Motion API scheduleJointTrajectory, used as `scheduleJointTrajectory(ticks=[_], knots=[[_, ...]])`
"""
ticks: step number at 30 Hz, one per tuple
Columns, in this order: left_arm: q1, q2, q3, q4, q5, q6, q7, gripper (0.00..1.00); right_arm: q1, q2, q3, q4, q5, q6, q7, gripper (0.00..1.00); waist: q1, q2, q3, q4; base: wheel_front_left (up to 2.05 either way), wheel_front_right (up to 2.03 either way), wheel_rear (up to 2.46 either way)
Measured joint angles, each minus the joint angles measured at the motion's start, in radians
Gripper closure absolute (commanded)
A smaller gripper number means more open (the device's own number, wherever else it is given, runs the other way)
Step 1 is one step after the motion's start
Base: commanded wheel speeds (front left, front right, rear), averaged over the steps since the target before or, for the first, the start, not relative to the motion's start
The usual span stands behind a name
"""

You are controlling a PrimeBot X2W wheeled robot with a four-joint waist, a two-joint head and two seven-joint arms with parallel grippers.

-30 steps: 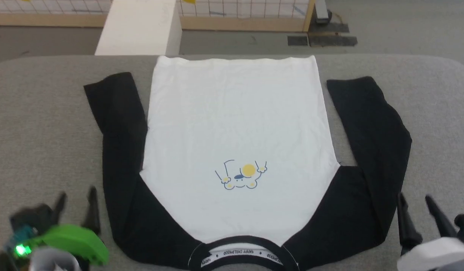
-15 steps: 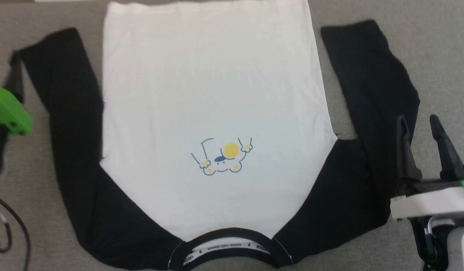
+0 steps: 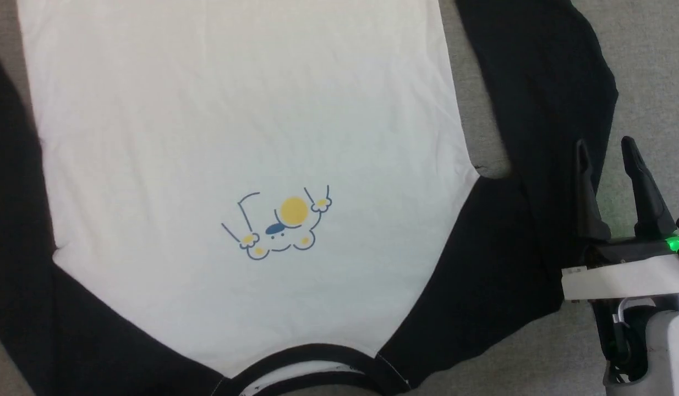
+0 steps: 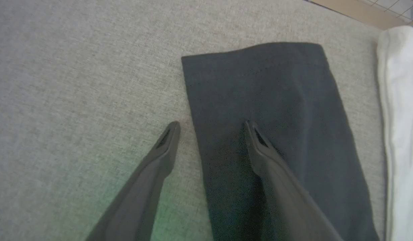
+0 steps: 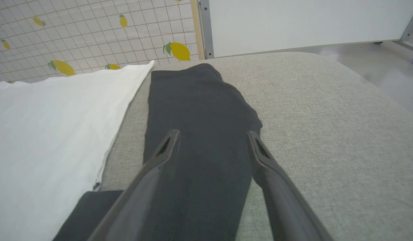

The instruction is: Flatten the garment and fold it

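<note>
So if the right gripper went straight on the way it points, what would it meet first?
Probably the black sleeve of the garment, just ahead of the right gripper, jaws open; the gap is unclear.

Bright, even diffuse light with faint soft shadows, garment (image 3: 235, 110) white body nearly blown out, head view slightly soft, green LED glow by right end effector (image 3: 604, 142), green tint on surface (image 4: 76, 100) under left end effector (image 4: 211, 124), wrist-view edges bowed.
</note>
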Motion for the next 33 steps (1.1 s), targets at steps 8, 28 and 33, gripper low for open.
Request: scheduleJointTrajectory(ticks=[8,28,33], knots=[[0.047,0.007,0.024,-0.057,-0.036,0.036,0.057,1.00,-0.004,0.000,-0.007,0.022,-0.002,0.000,0.000,0.00,0.0000,0.0000,-0.008,-0.014,0.00,0.00,0.00],[0.169,-0.069,-0.056,-0.102,0.066,-0.134,-0.433,1.00,0.134,0.000,-0.072,0.043,-0.013,0.000,0.062,0.00,-0.0002,0.0000,-0.333,0.069,0.00,0.00,0.00],[0.217,-0.089,-0.092,-0.280,0.034,-0.150,-0.365,1.00,0.170,0.000,-0.089,0.029,-0.009,0.000,0.073,0.00,-0.0002,0.0000,-0.418,0.096,0.00,0.00,0.00]])
